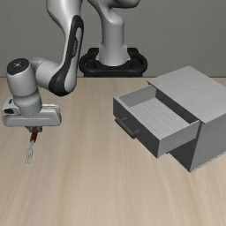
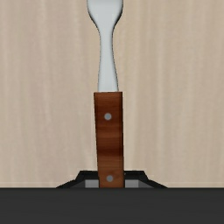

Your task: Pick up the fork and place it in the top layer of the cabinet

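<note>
Pale wood grain covers the desk (image 1: 88, 181), which runs bare beneath the fork (image 1: 31, 150). The fork hangs with its tines down, off the desk, at the exterior view's left. Its brown riveted handle (image 2: 108, 131) is pinched from both sides by the end effector (image 1: 33, 132), whose fingers sit narrow on the handle's end. From the wrist view the metal neck and head point straight away from the end effector (image 2: 109, 182). The arm (image 1: 62, 71) bends down to it from its black base (image 1: 113, 60). Well apart, at the exterior view's right, stands the grey cabinet (image 1: 199, 110), its upper drawer (image 1: 150, 119) pulled out toward the fork's side.
</note>
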Controlling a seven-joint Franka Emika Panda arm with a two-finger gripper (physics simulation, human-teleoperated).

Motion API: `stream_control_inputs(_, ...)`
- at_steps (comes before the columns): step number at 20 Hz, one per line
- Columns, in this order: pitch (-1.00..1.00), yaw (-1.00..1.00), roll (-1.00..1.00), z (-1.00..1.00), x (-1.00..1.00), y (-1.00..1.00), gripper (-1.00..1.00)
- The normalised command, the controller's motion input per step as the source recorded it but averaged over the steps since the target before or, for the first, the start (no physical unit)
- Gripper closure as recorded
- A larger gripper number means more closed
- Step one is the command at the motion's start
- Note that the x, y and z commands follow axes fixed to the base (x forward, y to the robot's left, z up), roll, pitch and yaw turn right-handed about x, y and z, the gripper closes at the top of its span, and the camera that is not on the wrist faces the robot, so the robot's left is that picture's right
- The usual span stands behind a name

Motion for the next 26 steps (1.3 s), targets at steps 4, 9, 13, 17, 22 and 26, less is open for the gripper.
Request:
stream_control_inputs(4,0.0,0.0,0.0,1.0,0.0,0.0,1.0)
stream_control_inputs(9,0.0,0.0,0.0,1.0,0.0,0.0,1.0)
stream_control_inputs(13,0.0,0.0,0.0,1.0,0.0,0.0,1.0)
stream_control_inputs(17,0.0,0.0,0.0,0.75,0.0,0.25,1.0)
stream_control_inputs(22,0.0,0.0,0.0,0.0,0.0,1.0,1.0)
stream_control_inputs(26,0.0,0.0,0.0,0.0,0.0,1.0,1.0)
